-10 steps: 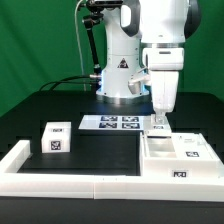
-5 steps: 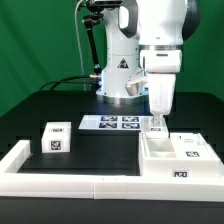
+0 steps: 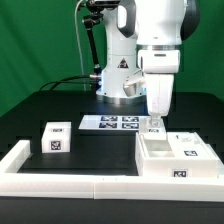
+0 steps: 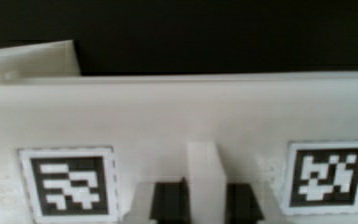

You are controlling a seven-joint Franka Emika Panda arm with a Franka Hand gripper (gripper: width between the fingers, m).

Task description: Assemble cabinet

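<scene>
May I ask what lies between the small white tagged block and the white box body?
Only bare black tabletop separates block and box body, in the exterior view.

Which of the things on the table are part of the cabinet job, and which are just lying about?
Part of the job: the white box, with the tool low at its far edge; the small tagged block on the exterior view's left.
Just lying about: the marker board; the long low white rail along the front.
</scene>
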